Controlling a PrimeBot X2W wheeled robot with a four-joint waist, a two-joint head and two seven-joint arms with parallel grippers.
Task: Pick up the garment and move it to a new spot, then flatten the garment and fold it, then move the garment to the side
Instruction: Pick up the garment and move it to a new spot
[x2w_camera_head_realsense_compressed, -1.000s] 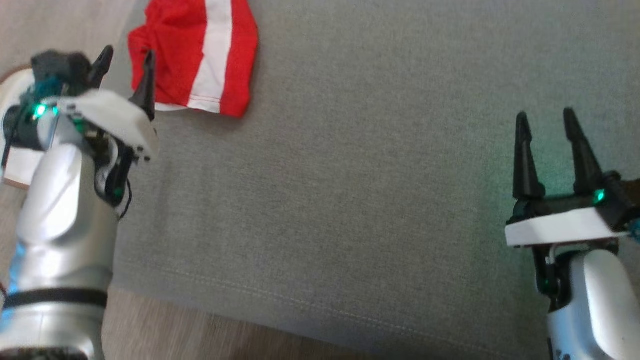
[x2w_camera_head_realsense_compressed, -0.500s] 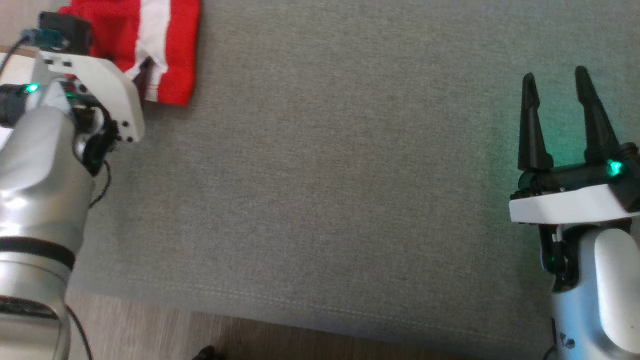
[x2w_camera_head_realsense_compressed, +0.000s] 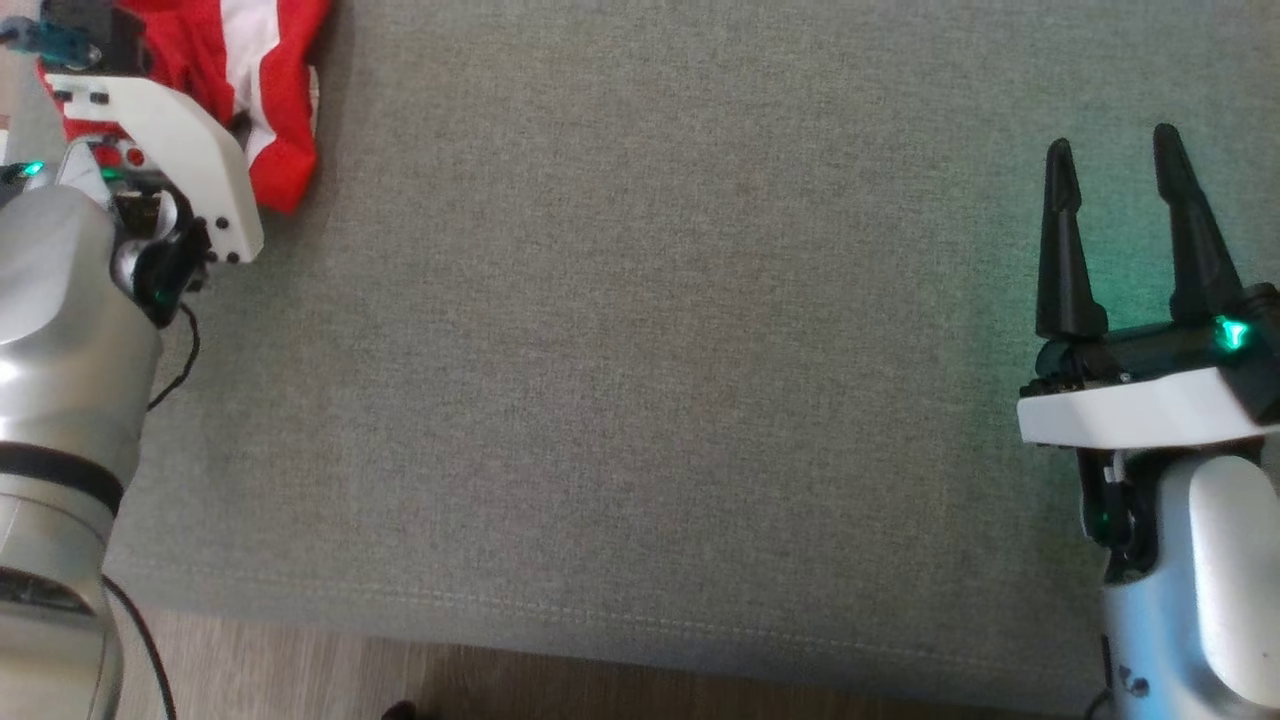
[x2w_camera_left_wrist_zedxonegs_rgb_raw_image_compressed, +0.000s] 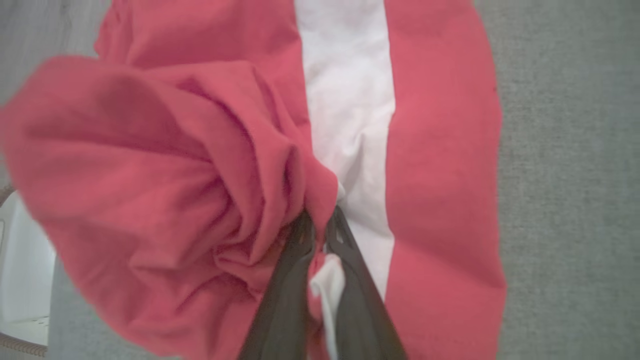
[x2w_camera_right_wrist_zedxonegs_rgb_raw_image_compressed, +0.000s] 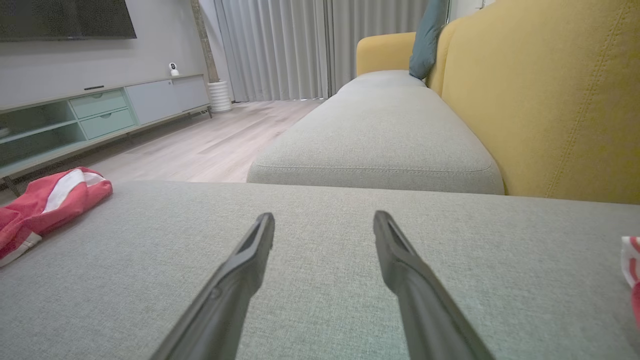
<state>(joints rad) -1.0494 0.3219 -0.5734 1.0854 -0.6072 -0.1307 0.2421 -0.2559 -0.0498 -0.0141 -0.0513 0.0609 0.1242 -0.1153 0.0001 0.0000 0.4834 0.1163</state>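
At the far left corner of the grey sofa cushion (x2w_camera_head_realsense_compressed: 640, 350), the left gripper (x2w_camera_left_wrist_zedxonegs_rgb_raw_image_compressed: 320, 223) has its two dark fingers pinched nearly together on a bunched fold of the red, white-striped garment (x2w_camera_left_wrist_zedxonegs_rgb_raw_image_compressed: 440, 150), which lies crumpled by that cushion's edge. Across the cushion, well apart from the cloth, the right gripper (x2w_camera_head_realsense_compressed: 1112, 150) hovers with its fingers spread wide over bare fabric. A wooden floor (x2w_camera_head_realsense_compressed: 300, 680) runs below the cushion's stitched front seam, and a yellow backrest (x2w_camera_right_wrist_zedxonegs_rgb_raw_image_compressed: 550, 100) rises beside the cushion.
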